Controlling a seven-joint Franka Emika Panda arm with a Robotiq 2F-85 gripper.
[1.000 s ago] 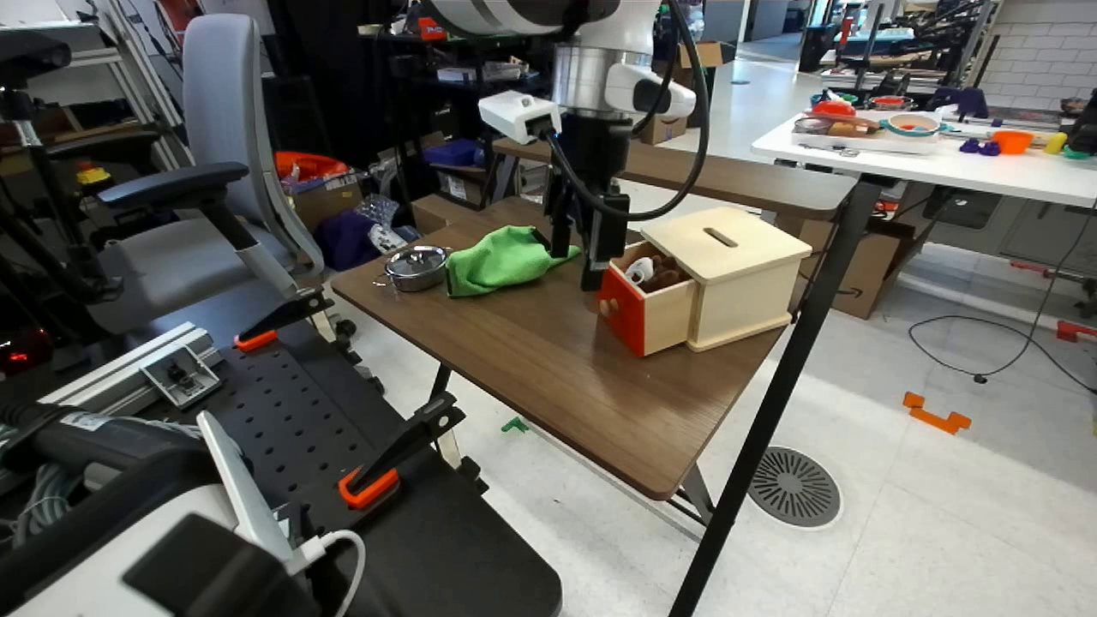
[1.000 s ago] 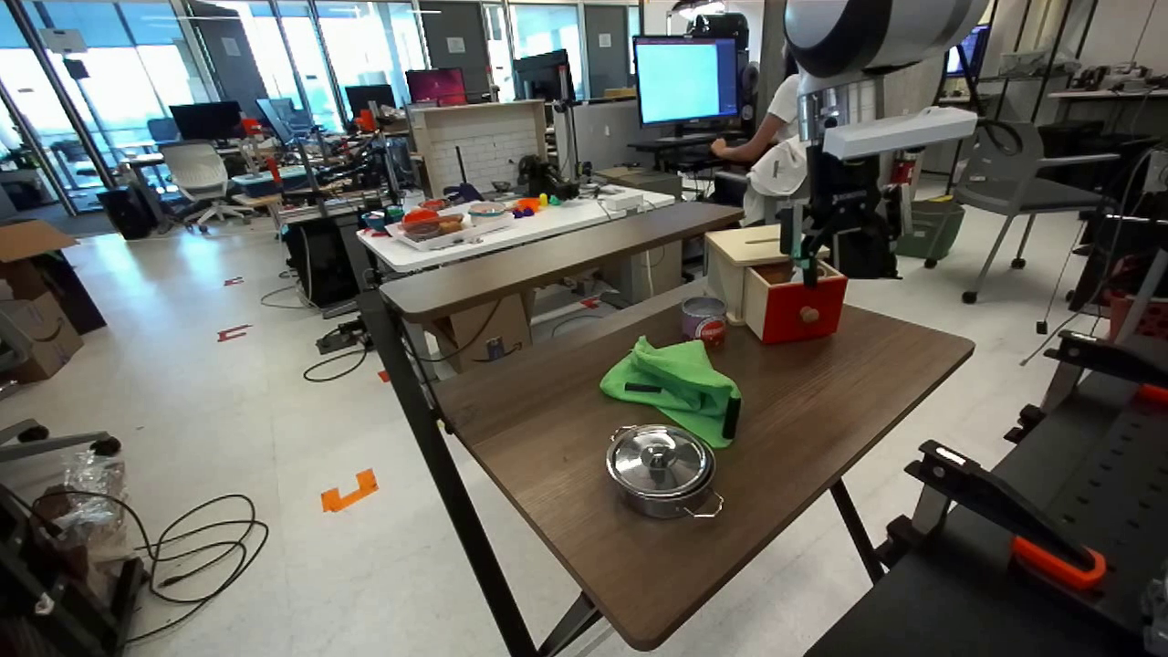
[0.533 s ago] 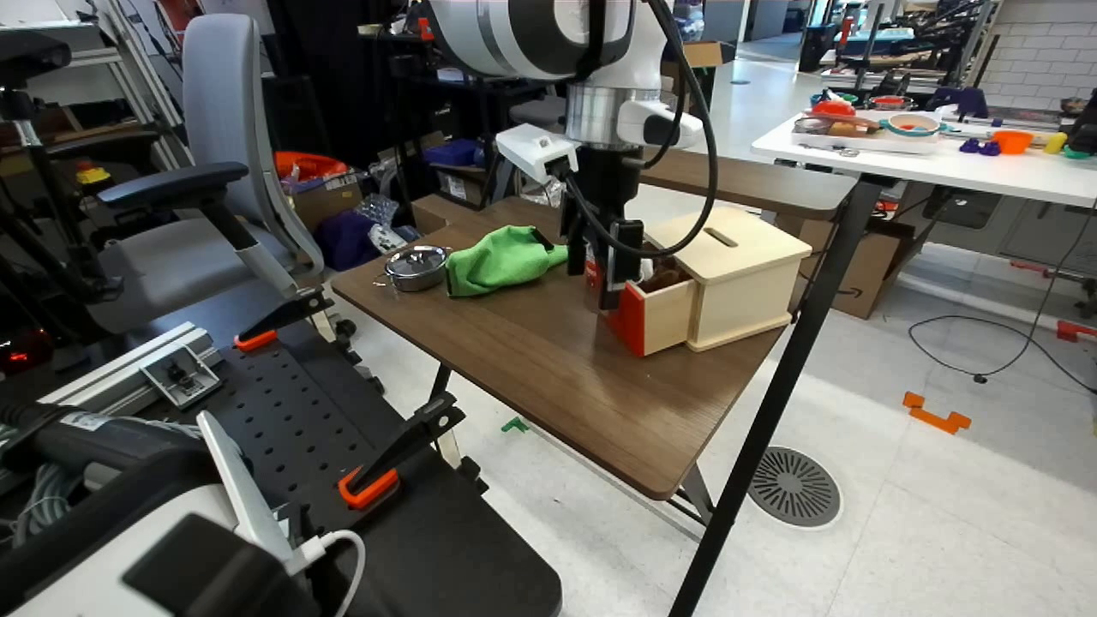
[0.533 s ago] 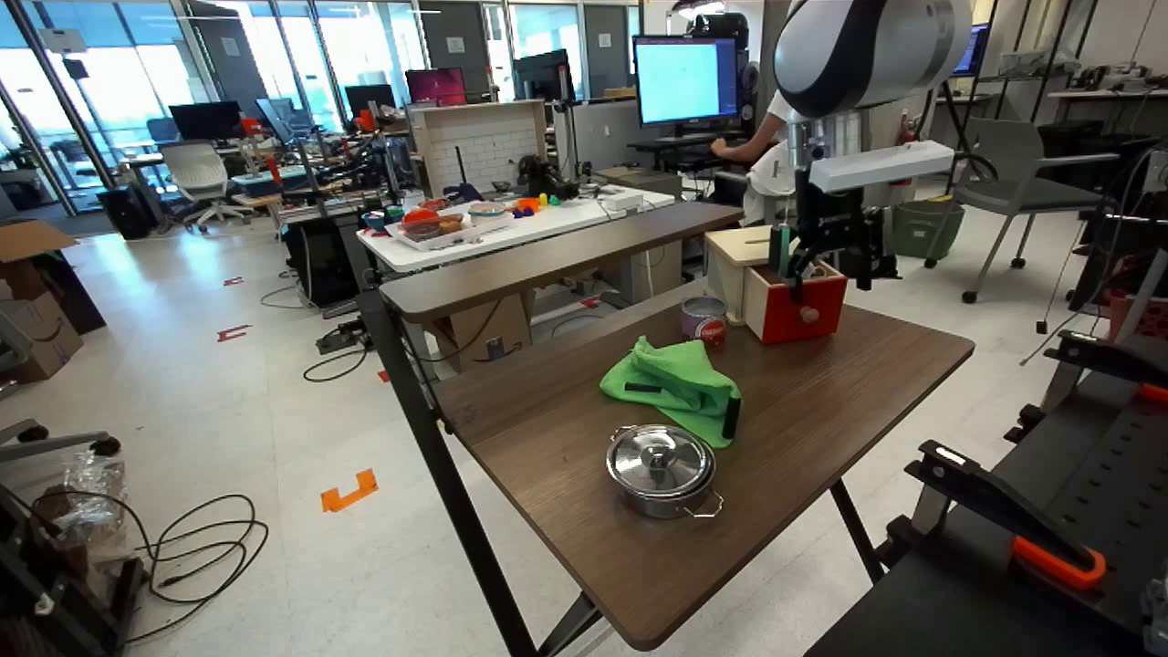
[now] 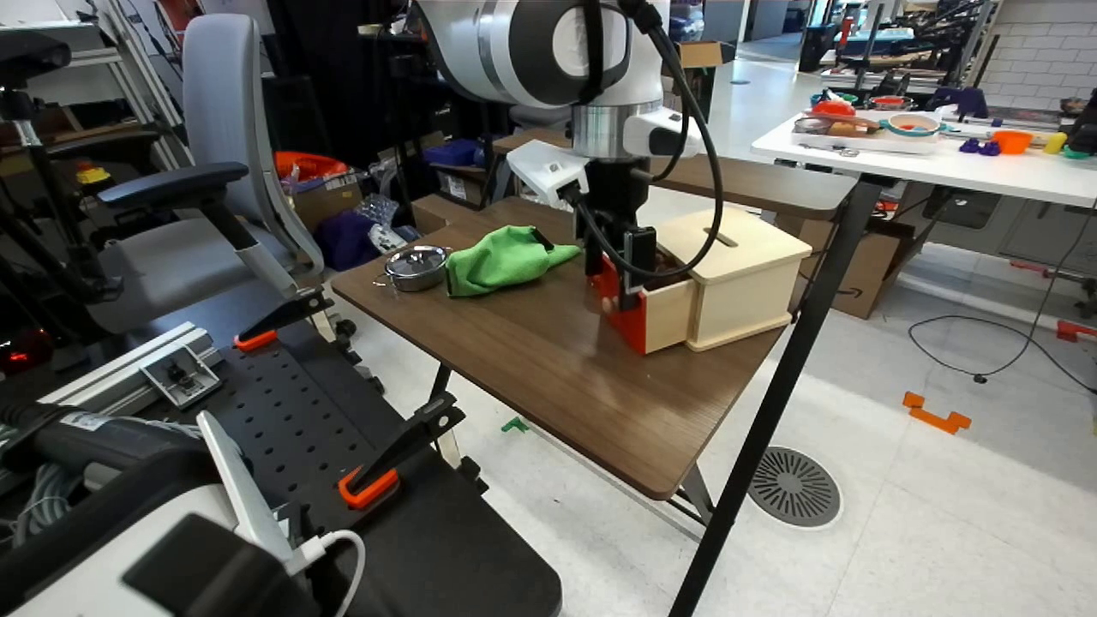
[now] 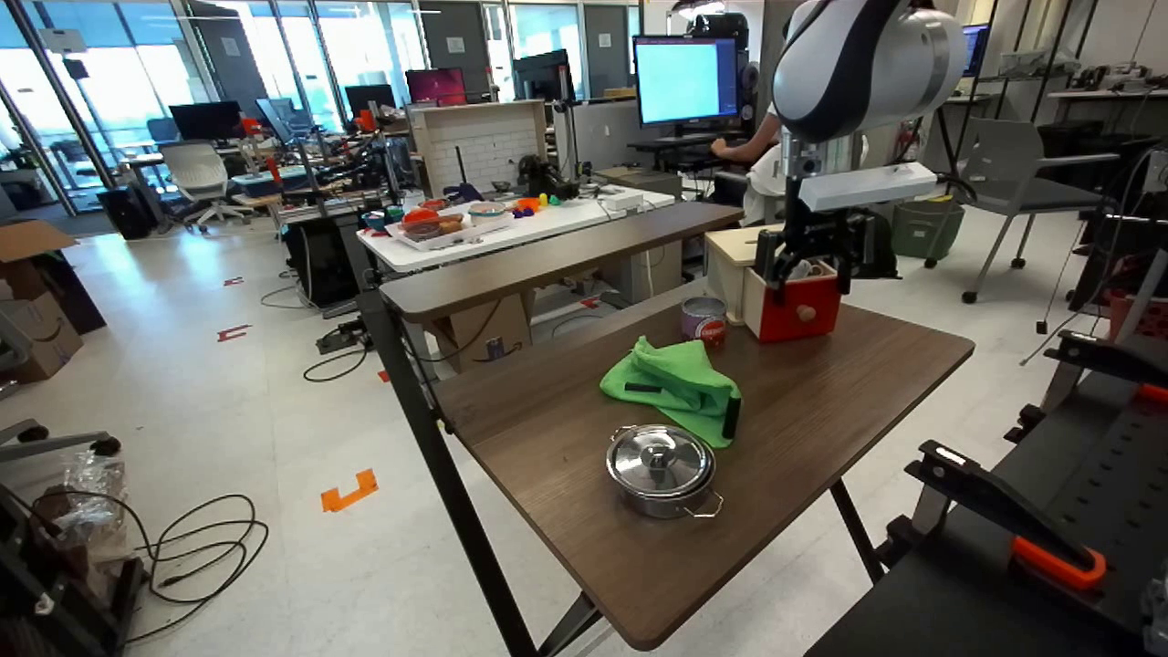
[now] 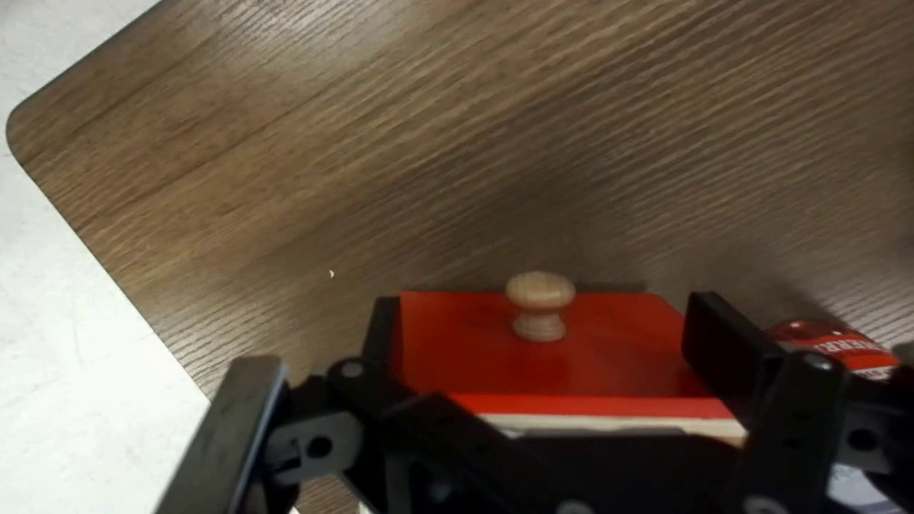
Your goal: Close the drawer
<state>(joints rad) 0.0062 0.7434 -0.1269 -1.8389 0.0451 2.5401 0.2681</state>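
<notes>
In an exterior view, a pot (image 5: 416, 268) sits near the left corner of the table (image 5: 548, 360). Rightward, the arm (image 5: 548, 51) points its gripper (image 5: 612, 283) downward, fingers (image 7: 720, 344) spread toward either side of the red-fronted, part-open drawer (image 5: 673, 313), by the right edge.

On my brown tabletop (image 6: 547, 456) I take the crumpled green cloth (image 6: 671, 379) as dial centre in an exterior view. My lidded steel pot (image 6: 659, 467) sits at six o'clock, just beside it — I can't tell whether they touch. A tin can (image 6: 701, 321) stands upright near one; in the wrist view I catch its red label (image 7: 850, 347) between three and four. Well beyond, a lit monitor (image 6: 686, 82) shows at twelve. From the tabletop's middle in an exterior view, a grey office chair (image 5: 224, 111) stands at ten, a white table (image 5: 968, 170) bearing an orange bowl (image 5: 1012, 143) at two — and a round floor grate (image 5: 795, 487) lies at four
</notes>
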